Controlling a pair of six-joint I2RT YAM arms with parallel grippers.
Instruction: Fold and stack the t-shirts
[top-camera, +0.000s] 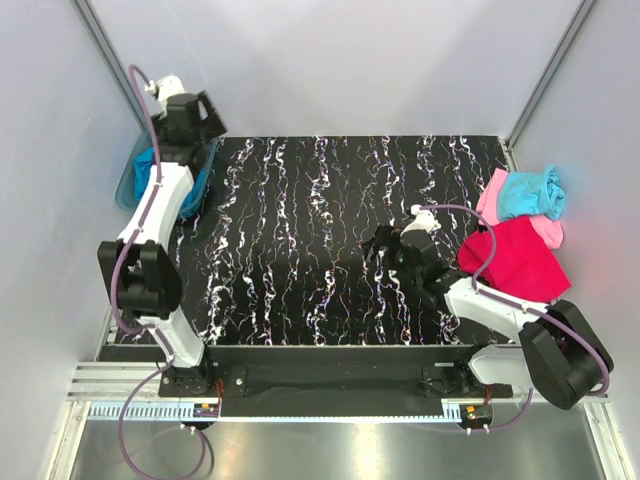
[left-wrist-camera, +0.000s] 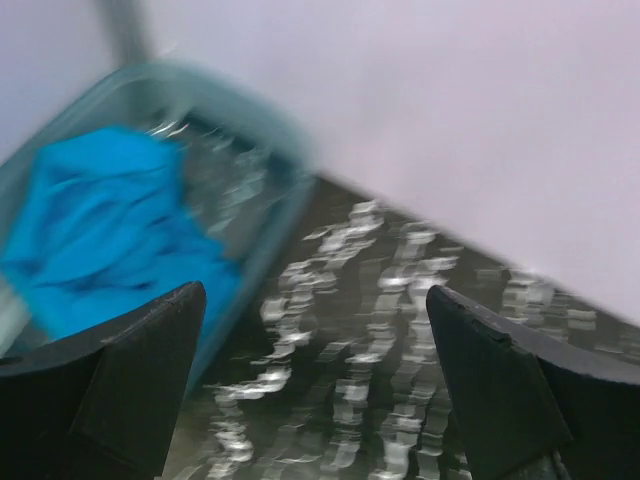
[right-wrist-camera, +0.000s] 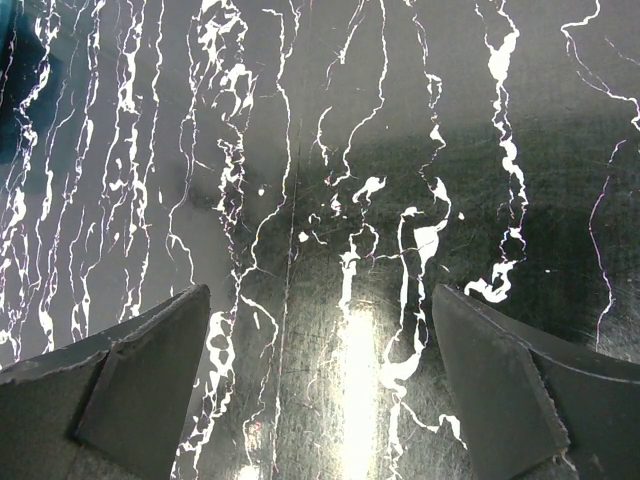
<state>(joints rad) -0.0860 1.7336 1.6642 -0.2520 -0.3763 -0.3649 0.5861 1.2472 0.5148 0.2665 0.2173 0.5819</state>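
Left fingers (left-wrist-camera: 130, 370) spread, empty, near the blue t-shirt (left-wrist-camera: 100, 230) (lying in the teal bin (left-wrist-camera: 270, 130)) — right fingers (right-wrist-camera: 130, 390) likewise parted, above the bench (right-wrist-camera: 350, 150).

Black marbled table (top-camera: 300, 200) boxed in by pale walls (top-camera: 340, 60)
White veins streak the glossy top, which catches a bright glare (right-wrist-camera: 352, 350); metal posts (top-camera: 545, 65) stand at the back corners and an aluminium rail (top-camera: 330, 408) runs along the near edge
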